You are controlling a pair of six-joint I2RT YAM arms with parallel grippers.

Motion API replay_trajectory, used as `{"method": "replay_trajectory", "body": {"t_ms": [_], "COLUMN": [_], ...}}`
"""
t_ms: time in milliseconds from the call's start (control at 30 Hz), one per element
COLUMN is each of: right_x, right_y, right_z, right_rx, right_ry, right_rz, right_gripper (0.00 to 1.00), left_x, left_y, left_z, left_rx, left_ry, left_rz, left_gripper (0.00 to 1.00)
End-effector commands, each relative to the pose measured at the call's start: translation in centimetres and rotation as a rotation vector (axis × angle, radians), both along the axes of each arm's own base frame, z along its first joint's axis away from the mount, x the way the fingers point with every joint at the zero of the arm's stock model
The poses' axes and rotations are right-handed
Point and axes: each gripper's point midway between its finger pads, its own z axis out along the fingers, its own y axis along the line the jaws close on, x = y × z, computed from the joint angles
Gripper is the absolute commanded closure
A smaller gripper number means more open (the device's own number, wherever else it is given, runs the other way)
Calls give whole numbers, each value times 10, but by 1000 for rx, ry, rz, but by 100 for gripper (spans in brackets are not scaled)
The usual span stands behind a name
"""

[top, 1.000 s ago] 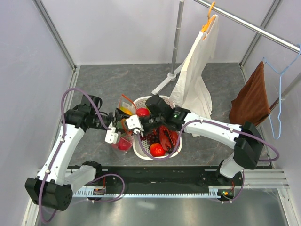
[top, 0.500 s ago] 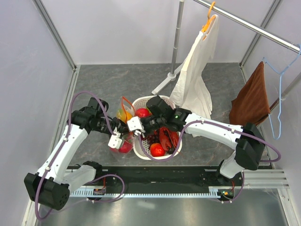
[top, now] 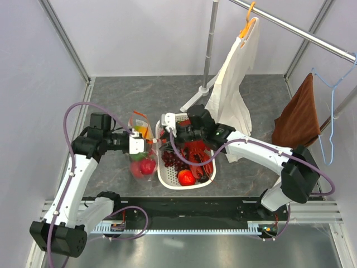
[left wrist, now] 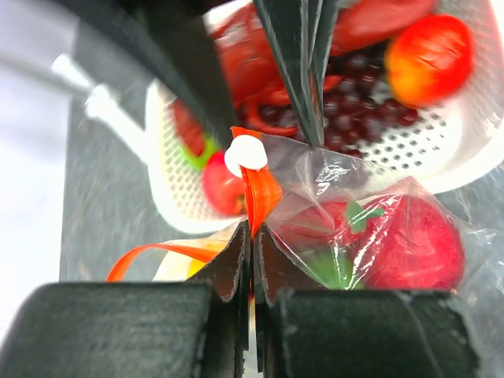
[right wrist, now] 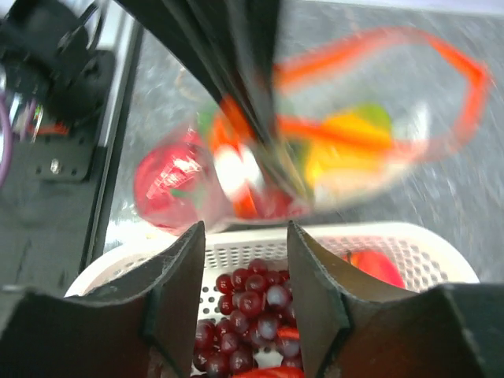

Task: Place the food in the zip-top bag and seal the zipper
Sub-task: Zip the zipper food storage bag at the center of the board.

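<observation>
The zip-top bag (top: 143, 163) lies left of the basket and holds red round fruits (left wrist: 409, 244), a green piece and a yellow piece (right wrist: 346, 150). My left gripper (top: 140, 146) (left wrist: 252, 228) is shut on the orange-red zipper (left wrist: 260, 193), just below its white slider (left wrist: 246, 152). The rest of the zipper (right wrist: 378, 47) loops open and blurred in the right wrist view. My right gripper (top: 165, 129) (right wrist: 245, 232) hangs open over the basket's far left corner, with nothing between its fingers. Below it, in the basket, lie grapes (right wrist: 252, 295).
The white slotted basket (top: 165, 176) holds grapes, a red lobster (top: 196, 153) and a red fruit (top: 187, 177). Behind it stands a metal pole's foot (top: 192, 99) with a white cloth (top: 231, 95) hanging. A brown towel (top: 298, 114) hangs at the right.
My left gripper has shut on the zipper strip and shifted back with the bag's mouth. My right gripper has opened and drawn away toward the basket's far left corner.
</observation>
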Motion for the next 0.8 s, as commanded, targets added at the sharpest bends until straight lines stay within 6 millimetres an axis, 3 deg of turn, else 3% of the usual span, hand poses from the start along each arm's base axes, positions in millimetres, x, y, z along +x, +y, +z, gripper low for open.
{"method": "replay_trajectory", "body": {"t_ms": [0,200,300,500,633,767], "right_x": [4,10,9,-1,-8,-9], "right_y": [-2,9,17,24,30,35], "right_z": [43,60,75,79,74,72], "right_rx": [175,270,317,320,305,322], "right_ry": [142,237,252,295,388,451], "right_rz": [-63,-94,-42,38,69,76], "right_gripper": [46,39,39,42,49,64], "left_x": [13,17,13,7,2,-1], "left_y": [4,18,23,32,32,31], "left_z": [34,46,44,44,46,43], "left_rx": [-153,-207,-198,-198,-219,-222], "left_ry": [46,74,56,39,40,34], "left_rz": [161,297,338,404,414,408], "left_gripper": [98,98,98,98,98,98]}}
